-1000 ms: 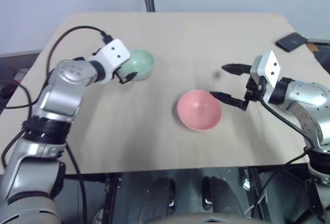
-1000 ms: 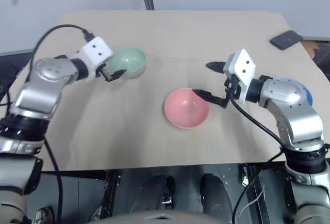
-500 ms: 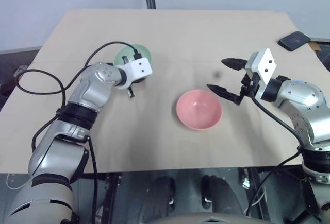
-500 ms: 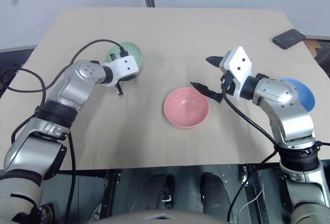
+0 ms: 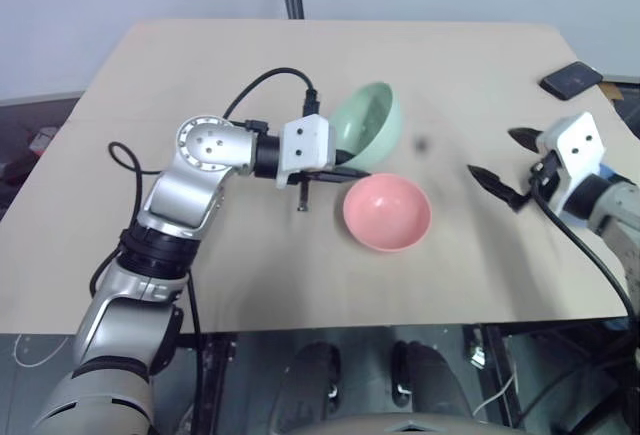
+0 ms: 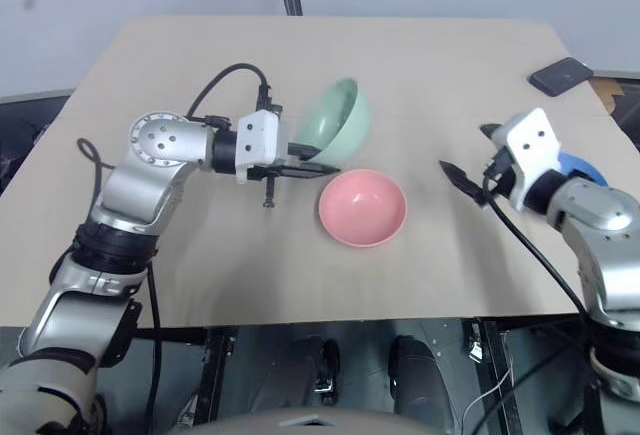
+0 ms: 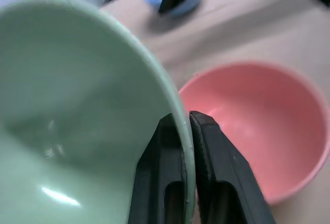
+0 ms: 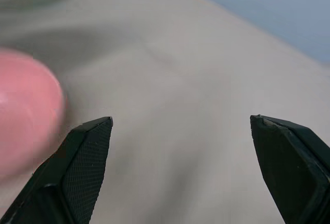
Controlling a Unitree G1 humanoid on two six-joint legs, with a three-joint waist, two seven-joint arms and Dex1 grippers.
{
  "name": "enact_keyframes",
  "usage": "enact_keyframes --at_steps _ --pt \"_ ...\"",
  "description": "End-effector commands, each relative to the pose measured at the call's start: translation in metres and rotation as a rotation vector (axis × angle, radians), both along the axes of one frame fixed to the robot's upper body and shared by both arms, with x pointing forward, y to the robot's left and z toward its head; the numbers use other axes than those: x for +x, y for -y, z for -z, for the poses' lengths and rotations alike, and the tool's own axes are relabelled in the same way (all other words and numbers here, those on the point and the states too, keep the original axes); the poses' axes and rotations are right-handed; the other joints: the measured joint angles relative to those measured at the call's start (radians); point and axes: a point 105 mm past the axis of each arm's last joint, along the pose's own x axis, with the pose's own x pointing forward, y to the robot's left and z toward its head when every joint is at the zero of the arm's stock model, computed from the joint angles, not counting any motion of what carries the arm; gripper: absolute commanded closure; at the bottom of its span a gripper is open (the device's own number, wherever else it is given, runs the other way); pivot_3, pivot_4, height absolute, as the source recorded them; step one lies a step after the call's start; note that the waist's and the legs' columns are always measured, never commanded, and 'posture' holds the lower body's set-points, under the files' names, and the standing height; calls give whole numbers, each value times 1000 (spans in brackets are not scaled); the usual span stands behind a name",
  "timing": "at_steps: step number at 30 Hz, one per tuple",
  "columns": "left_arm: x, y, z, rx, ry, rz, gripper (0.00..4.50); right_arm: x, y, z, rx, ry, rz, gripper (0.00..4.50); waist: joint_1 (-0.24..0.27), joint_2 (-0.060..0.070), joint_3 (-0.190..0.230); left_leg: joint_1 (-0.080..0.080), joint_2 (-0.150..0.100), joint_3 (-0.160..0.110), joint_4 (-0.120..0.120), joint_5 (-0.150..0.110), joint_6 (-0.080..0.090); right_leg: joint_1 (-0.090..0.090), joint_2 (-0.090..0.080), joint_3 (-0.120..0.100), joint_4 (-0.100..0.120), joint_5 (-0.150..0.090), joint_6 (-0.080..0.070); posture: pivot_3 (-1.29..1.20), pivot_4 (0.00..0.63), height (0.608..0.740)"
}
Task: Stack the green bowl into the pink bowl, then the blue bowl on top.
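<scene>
Green bowl (image 5: pixel 365 125) tilted beside upright pink bowl (image 5: pixel 387 212) (blue bowl (image 6: pixel 578 167) apart).

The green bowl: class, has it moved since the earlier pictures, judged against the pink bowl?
Yes. The green bowl, pinched at its rim by the left gripper, has left the table, tilted, and come toward the robot's right, now just beside the pink bowl.
</scene>
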Motion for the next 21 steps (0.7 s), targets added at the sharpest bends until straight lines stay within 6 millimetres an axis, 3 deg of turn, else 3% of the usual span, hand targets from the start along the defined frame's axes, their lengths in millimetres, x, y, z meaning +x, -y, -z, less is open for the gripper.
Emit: enact_keyframes --at_steps 1,2,4,6,11,14,17,21 --pt "-17 12 3 33 19 173 2036 -9 8 -16 -35 64 62 0 -4 0 0 1 0 1 0 0 0 0 0 2 0 0 0 0 150 739" --pt "-20 13 4 36 3 204 1702 -10 10 -15 -34 63 74 0 -4 0 0 3 0 2 0 0 0 1 1 3 0 0 0 0 150 739" --pt "-26 13 3 46 -39 267 500 -10 10 -15 -39 59 86 0 -4 0 0 3 1 3 0 0 0 1 2 4 0 0 0 0 150 739" --pt "-23 11 -4 26 -48 266 39 -10 9 -13 -41 53 85 0 -2 0 0 3 2 3 0 0 0 1 3 5 0 0 0 0 150 739" --pt "-1 -7 -44 -186 -80 62 39 -7 18 -1 -47 -5 147 0 -1 0 0 3 2 3 0 0 1 1 3 6 0 0 0 0 150 739" --pt "4 -18 -55 -290 -113 -24 39 -5 31 6 -41 -44 213 0 -1 0 0 3 2 3 0 0 1 1 3 6 0 0 0 0 150 739" --pt "2 -49 -53 -398 -181 -159 39 -3 55 20 9 -129 357 0 -6 0 0 4 2 3 0 0 1 1 2 7 0 0 0 0 150 739" --pt "-13 -73 -33 -445 -241 -219 39 -1 74 36 39 -200 459 0 -9 0 0 5 3 5 -2 0 0 1 2 8 0 0 0 0 150 739"
